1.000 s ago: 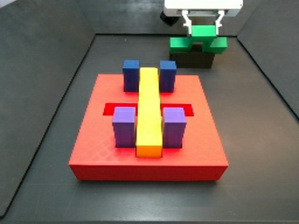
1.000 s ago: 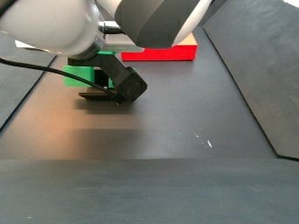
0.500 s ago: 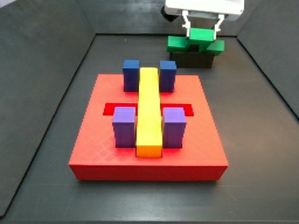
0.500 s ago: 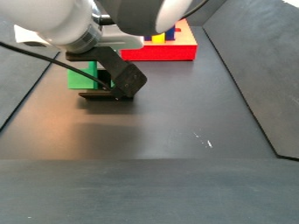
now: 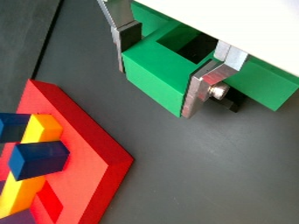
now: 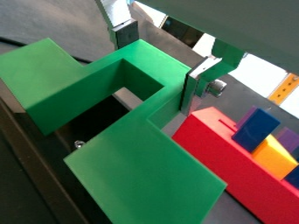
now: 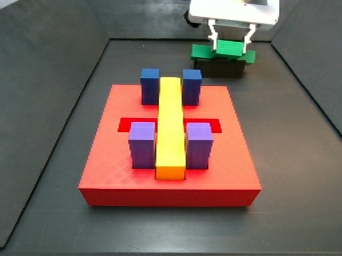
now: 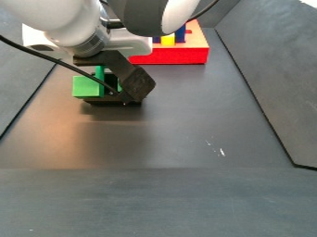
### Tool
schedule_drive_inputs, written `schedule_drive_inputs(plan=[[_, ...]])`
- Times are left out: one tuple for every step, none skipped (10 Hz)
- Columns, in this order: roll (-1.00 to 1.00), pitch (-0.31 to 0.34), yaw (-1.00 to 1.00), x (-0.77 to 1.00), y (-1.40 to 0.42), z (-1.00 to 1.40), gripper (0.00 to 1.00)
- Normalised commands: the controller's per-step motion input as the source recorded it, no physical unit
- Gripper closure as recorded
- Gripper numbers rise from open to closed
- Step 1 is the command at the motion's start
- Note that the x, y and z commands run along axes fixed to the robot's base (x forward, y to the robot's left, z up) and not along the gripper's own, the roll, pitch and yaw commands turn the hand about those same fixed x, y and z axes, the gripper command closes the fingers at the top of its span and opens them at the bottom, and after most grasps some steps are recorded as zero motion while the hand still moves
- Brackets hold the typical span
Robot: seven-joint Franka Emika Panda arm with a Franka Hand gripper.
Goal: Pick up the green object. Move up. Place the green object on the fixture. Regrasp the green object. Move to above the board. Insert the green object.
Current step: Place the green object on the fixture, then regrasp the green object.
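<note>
Beyond the matte red square board [image 7: 168, 140] with its blue and purple blocks and long yellow bar [image 7: 171, 124], the silver-plated tool [image 5: 173, 74] is closed on the raised centre cube of the bright green blocky plastic object [image 5: 198, 70], which rests on the dark L-shaped fixture [image 8: 128, 85].

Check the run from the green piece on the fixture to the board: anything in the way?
Nothing visible. The green object sits on the fixture with the gripper at it, jaws closed on its centre; bare dark floor separates it from the board.
</note>
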Motion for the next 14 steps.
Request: schedule_drive_inputs(plan=[[0.02,0.0,0.0,0.0,0.0,0.0,1.0],[0.0,0.0,0.0,0.0,0.0,0.0,1.0],[0.0,0.0,0.0,0.0,0.0,0.0,0.0],[-0.01,0.0,0.0,0.0,0.0,0.0,0.0],[-0.09,-0.034,0.0,0.0,0.0,0.04,0.0],[-0.34,-0.009,0.0,0.02,0.19,0.52,0.0],[-0.4,-0.049,0.0,0.0,0.22,0.76,0.0],[-0.47,-0.117,-0.02,0.0,0.23,0.94,0.0],[-0.41,-0.106,-0.01,0.0,0.19,0.97,0.0],[-0.19,-0.023,-0.01,0.0,0.09,0.96,0.0],[0.53,0.08,-0.07,-0.04,-0.04,0.48,0.0],[0.94,0.206,-0.07,-0.05,-0.24,0.25,0.0],[1.0,0.297,0.0,-0.03,-0.35,0.12,0.0],[1.0,0.371,0.0,-0.01,-0.39,0.07,0.0]])
